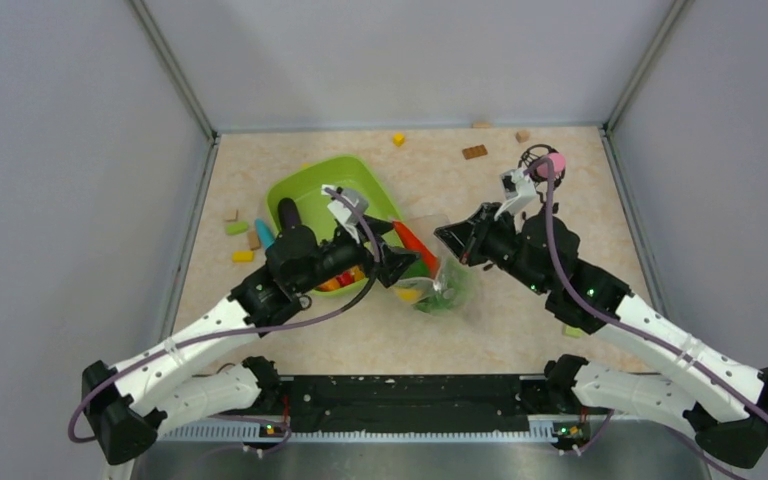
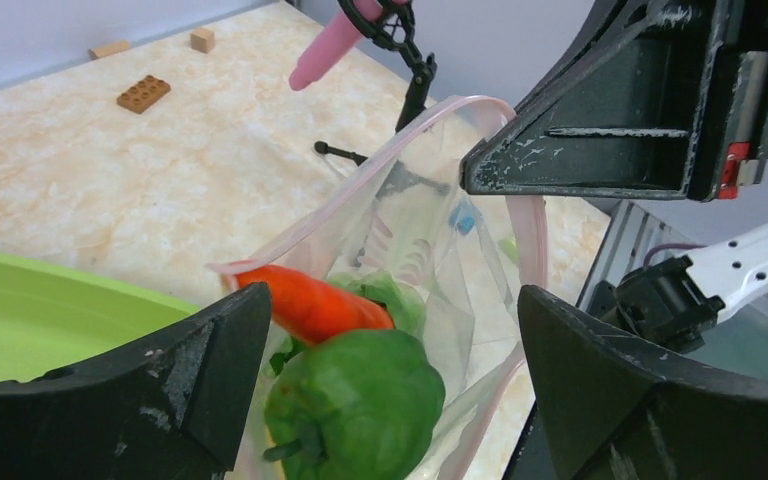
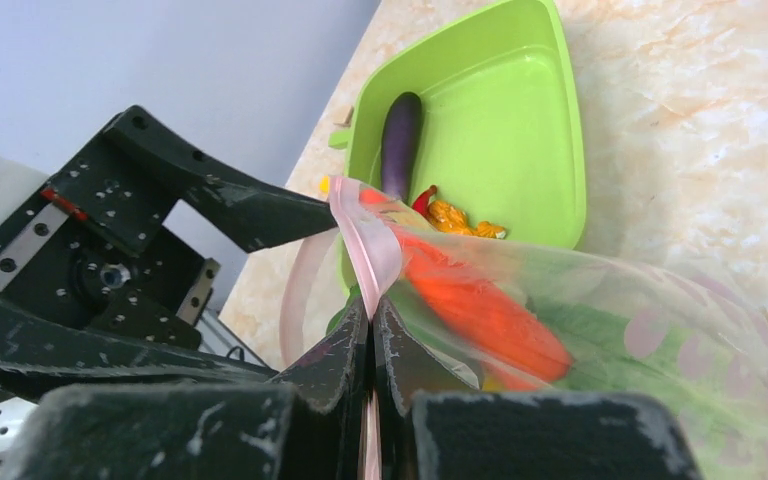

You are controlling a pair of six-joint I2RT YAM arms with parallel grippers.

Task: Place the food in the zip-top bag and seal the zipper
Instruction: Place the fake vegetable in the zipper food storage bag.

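Zip-top bag [image 1: 442, 285]: clear and crinkly, mid-bench, just right of the tray, mouth lifted.
Loose blocks [image 1: 242, 240]: far left of the bench [image 1: 500, 340], no part of the job.
Lime tray [image 1: 310, 180]: holds the eggplant [image 3: 400, 140] and small yellow-orange pieces [image 3: 455, 215], not yet bagged.
Left jaws: spread wide at the bag mouth, gripping nothing.
Carrot [image 2: 315, 303] and green pepper [image 2: 360, 405]: inside the film, carrot tip close to the rim.
Right jaws: clenched on the zipper [image 3: 365, 245], holding the mouth up.
Risk: the bag hangs from a single pinch. If the strip slips, the mouth would likely sag and the load roll out. The carrot near the rim could foul sealing.
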